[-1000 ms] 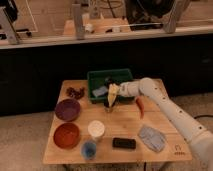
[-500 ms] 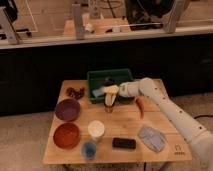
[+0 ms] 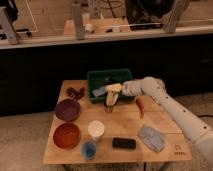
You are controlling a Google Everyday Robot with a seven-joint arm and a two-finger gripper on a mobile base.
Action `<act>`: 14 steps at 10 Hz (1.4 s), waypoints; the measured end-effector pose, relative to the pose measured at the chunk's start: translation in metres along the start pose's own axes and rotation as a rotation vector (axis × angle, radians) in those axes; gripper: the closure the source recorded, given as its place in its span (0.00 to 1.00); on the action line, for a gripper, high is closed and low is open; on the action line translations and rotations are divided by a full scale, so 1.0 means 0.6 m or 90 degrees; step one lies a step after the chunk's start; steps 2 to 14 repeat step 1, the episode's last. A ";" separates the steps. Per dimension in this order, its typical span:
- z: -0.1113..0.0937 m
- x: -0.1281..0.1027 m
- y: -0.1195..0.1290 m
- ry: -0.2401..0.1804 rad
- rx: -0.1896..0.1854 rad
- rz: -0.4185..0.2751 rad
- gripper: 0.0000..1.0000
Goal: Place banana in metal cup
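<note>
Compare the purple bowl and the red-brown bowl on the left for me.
The purple bowl sits farther back; the red-brown bowl is nearer the front edge. Colour differs: purple versus red-brown. Both are round, upright and similar in size. The gripper is over at the banana.

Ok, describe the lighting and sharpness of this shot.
Camera view: soft and blurry throughout, small things lack edges; warm light on the wooden table, a dark band behind it, brighter floor beyond; the banana at the claw reads pale and washed out; the metal cup under it is barely distinguishable.
</note>
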 end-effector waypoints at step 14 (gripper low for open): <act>-0.023 0.011 0.014 0.008 -0.019 0.022 0.20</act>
